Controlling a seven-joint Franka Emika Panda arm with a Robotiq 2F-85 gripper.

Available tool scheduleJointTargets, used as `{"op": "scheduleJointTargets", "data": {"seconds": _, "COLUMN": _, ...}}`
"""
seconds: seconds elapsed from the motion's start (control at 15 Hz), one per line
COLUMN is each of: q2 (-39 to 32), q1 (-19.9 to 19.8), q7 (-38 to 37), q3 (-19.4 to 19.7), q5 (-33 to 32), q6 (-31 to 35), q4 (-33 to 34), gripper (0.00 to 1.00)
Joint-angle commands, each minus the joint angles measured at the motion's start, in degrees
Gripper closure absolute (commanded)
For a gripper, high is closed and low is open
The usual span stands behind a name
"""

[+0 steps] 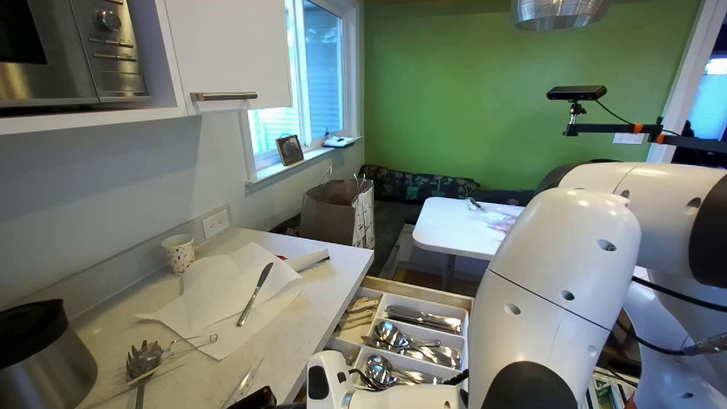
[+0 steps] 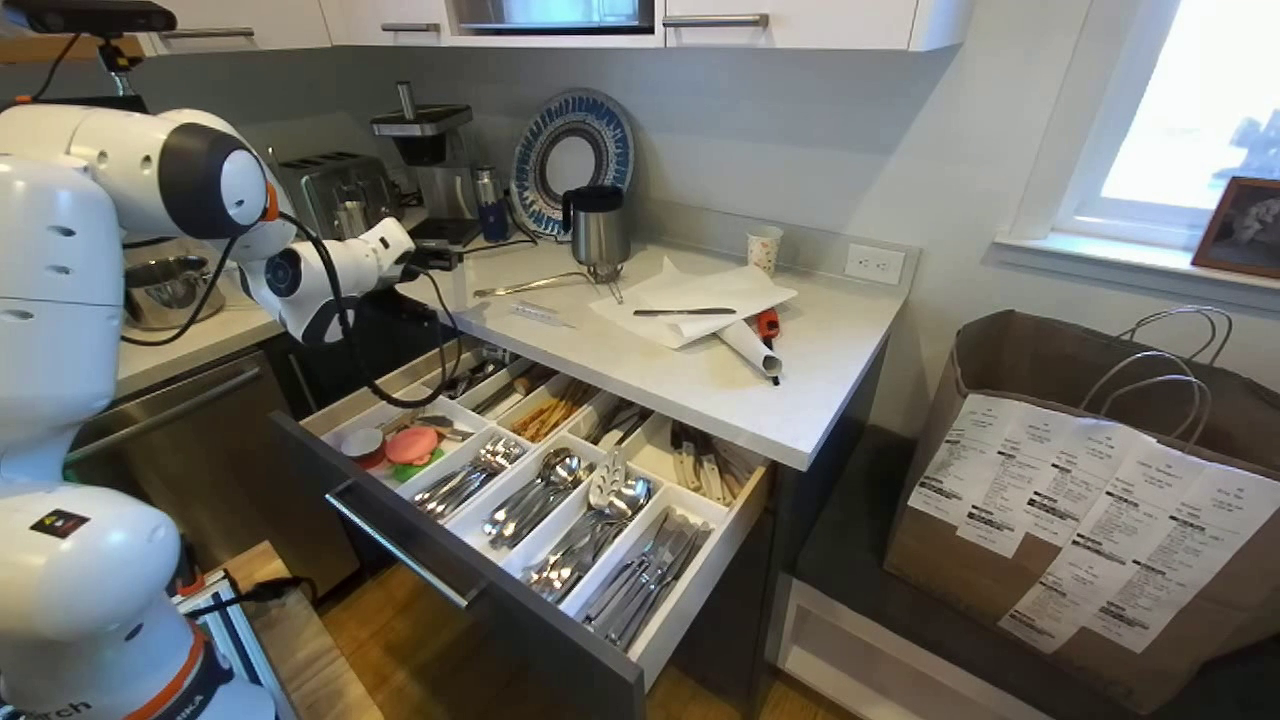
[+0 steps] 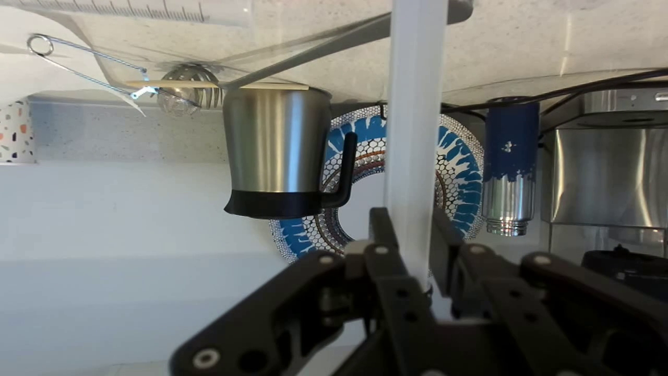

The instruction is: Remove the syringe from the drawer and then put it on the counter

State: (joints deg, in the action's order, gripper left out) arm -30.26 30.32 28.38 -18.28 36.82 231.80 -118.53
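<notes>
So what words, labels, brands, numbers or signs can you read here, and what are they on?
"arch", first letters unclear: robot's base.
"KA", first letters unclear: dark band on that base.
Black sticker on it: sign too small to read.
Papers on the paper bag: printed lines, too blurred to read.
Clear syringe-like tube: scale marks, no readable numbers.
Blue bottle: pale mark, unreadable.
</notes>
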Motion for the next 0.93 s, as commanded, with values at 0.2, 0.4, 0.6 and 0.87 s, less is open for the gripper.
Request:
{"op": "scheduleJointTargets", "data": {"seconds": 0.2, "q2": 0.56, "q1": 2.72, "q7": -1.94, "q3": 3.38, "q5": -0.42, "q6": -0.72, "q4": -0.42, "gripper": 0.79}}
{"op": "scheduleJointTargets", "data": {"seconds": 0.4, "q2": 0.53, "q1": 3.51, "q7": -0.89, "q3": 4.73, "q5": 0.60, "q6": -1.20, "q4": -0.13, "gripper": 0.95}}
{"op": "scheduleJointTargets", "data": {"seconds": 0.6, "q2": -0.04, "q1": 4.48, "q7": -0.13, "q3": 7.18, "q5": -0.59, "q6": -0.98, "q4": 1.20, "gripper": 0.95}}
{"op": "scheduleJointTargets", "data": {"seconds": 0.87, "q2": -1.97, "q1": 4.28, "q7": -1.35, "q3": 9.33, "q5": -4.39, "q6": -1.00, "q4": 4.15, "gripper": 0.95}}
